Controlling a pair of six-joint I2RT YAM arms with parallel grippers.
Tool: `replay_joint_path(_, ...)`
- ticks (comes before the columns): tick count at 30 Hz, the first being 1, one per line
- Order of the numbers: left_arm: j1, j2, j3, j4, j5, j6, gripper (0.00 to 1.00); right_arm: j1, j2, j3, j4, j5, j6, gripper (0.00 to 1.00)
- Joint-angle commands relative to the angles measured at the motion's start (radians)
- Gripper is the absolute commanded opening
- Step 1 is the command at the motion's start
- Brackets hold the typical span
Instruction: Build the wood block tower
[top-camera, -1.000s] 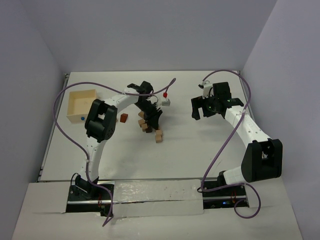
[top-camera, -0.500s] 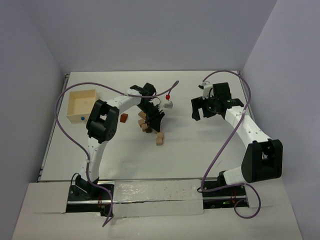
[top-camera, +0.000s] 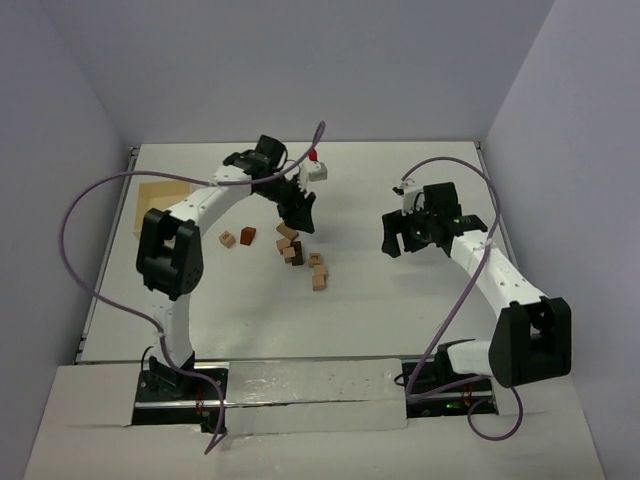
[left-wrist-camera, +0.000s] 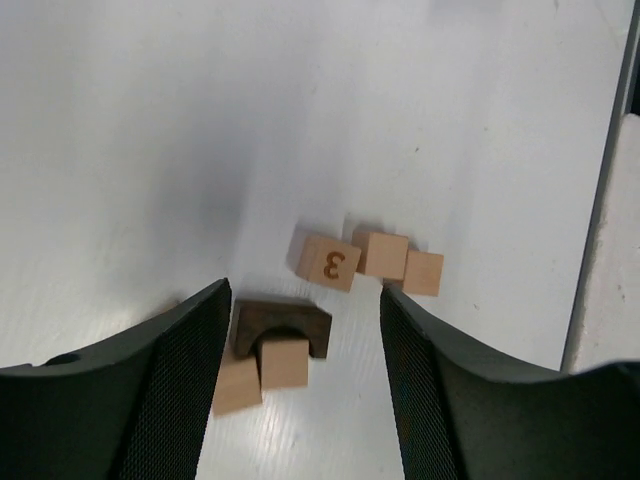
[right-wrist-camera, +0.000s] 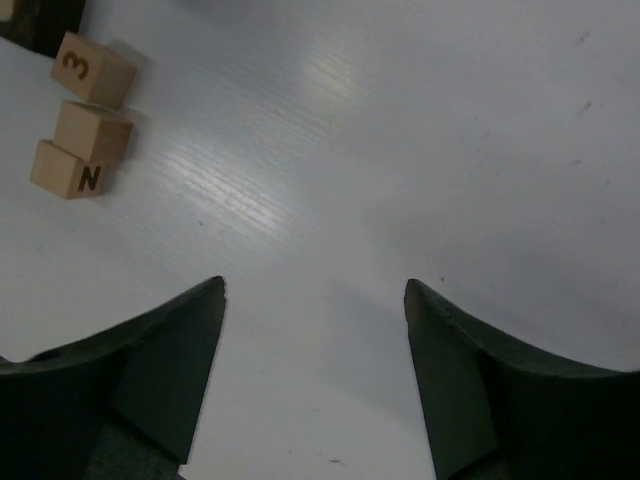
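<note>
Blocks sit clear of table edges; left end effector, right end effector apart.

Left wrist view, centre of frame: tan cube on the tabletop, dark digit "3" on its facing side, tilted. Right wrist view, upper left: row of three tan cubes; uppermost cube reads "3", turned sideways; lowest cube reads "N". Top view: marks too small to read
</note>
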Motion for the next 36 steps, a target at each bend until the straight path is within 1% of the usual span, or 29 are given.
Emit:
replay_joint_path(1,0.055,-0.207,-0.107,0.123,0.049,-0.069,0.67,0.11,-0.009,-0.04,0.046,-0.029,-0.02,0.67)
replay_joint_path(3,0.074,-0.274,-0.19,0.147,0.028,-0.079,0.67,0.173,0.006,-0.054,0.065,0.005,-0.017,0.55)
replay_joint_path(4,0.086,-0.28,-0.223,0.148,0.026,-0.085,0.67,0.178,0.015,-0.055,0.077,0.008,-0.012,0.51)
replay_joint_path(8,0.152,-0.415,-0.37,0.183,-0.007,-0.123,0.65,0.286,0.108,-0.057,0.134,0.071,0.011,0.36)
replay_joint_path(11,0.202,-0.479,-0.44,0.188,-0.016,-0.153,0.65,0.338,0.188,-0.025,0.15,0.09,0.029,0.3)
replay_joint_path(15,0.236,-0.532,-0.489,0.173,-0.032,-0.163,0.65,0.386,0.262,0.011,0.198,0.131,0.05,0.29)
replay_joint_path(18,0.246,-0.554,-0.503,0.156,-0.045,-0.149,0.65,0.411,0.317,0.068,0.212,0.153,0.062,0.29)
replay_joint_path(23,0.249,-0.547,-0.514,0.146,-0.081,-0.141,0.66,0.419,0.393,0.135,0.206,0.184,0.07,0.29)
replay_joint_path(27,0.237,-0.495,-0.504,0.165,-0.155,-0.161,0.62,0.419,0.423,0.174,0.203,0.226,0.067,0.29)
replay_joint_path(30,0.237,-0.477,-0.493,0.168,-0.162,-0.169,0.61,0.419,0.459,0.208,0.201,0.249,0.081,0.29)
replay_joint_path(36,0.239,-0.485,-0.519,0.185,-0.178,-0.177,0.61,0.43,0.548,0.315,0.182,0.208,0.1,0.28)
